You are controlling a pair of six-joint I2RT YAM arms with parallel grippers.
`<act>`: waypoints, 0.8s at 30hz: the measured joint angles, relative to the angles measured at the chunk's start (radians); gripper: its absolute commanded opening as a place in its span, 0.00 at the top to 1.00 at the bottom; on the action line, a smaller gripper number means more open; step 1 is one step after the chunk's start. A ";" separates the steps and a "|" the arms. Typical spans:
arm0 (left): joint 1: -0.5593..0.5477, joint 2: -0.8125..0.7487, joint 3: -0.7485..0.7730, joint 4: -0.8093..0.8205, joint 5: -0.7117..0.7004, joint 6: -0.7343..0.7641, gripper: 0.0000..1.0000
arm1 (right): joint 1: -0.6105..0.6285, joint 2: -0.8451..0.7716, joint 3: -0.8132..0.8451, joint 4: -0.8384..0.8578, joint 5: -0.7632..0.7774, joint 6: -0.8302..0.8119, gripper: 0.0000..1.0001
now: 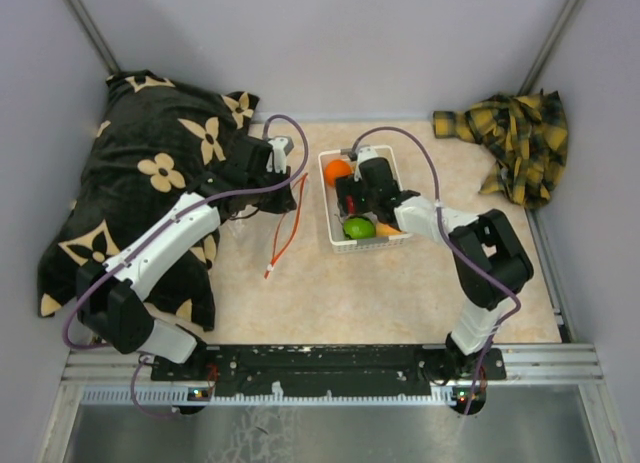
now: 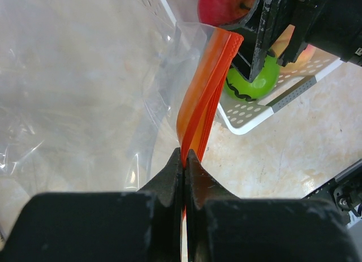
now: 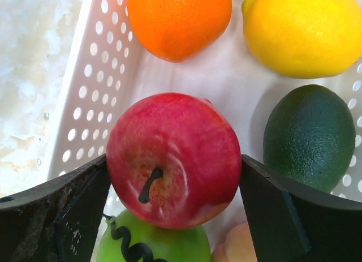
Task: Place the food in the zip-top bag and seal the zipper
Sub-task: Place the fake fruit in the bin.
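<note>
Right jaws: one on each side of the apple point(image 3: 172, 160), both inner faces look pressed to its skin. Clamped on it, near its widest part. The apple sits inside the basket point(image 3: 96, 75), on top of the green fruit point(image 3: 153, 245) and peach point(image 3: 243, 245). The orange point(image 3: 178, 18), lemon point(image 3: 302, 30) and avocado point(image 3: 308, 134) lie beyond it. No fruit is in the bag yet.

Left jaws: together, pinching the zipper point(image 2: 206, 86) at one spot. The bag point(image 2: 85, 92) hangs slack from there onto the bench point(image 2: 283, 160), just left of the basket.

Risks, as judged:
- The apple is round and glossy, so a light grip could let it squirt out on the lift and roll across the bench.
- Both lips of the zipper seem to be held in the one pinch. The mouth may stay flat, and the apple would then push against the film instead of going in.
- A push on the bag could drag the zipper out of the left jaws.
- Lifting the apple may shift the green fruit and peach beneath it.
</note>
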 measured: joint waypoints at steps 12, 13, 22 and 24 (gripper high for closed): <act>0.000 0.000 0.001 0.001 0.007 -0.019 1.00 | 0.000 -0.098 -0.034 -0.021 0.059 0.021 0.11; 0.000 0.001 0.001 0.001 0.008 -0.021 1.00 | 0.000 -0.113 -0.034 -0.022 0.069 0.022 0.11; 0.000 0.003 0.008 0.012 0.022 -0.048 1.00 | 0.061 -0.199 -0.082 0.014 0.042 0.043 0.11; 0.000 0.003 0.009 0.017 0.023 -0.058 1.00 | 0.106 -0.227 -0.116 0.044 0.014 0.069 0.12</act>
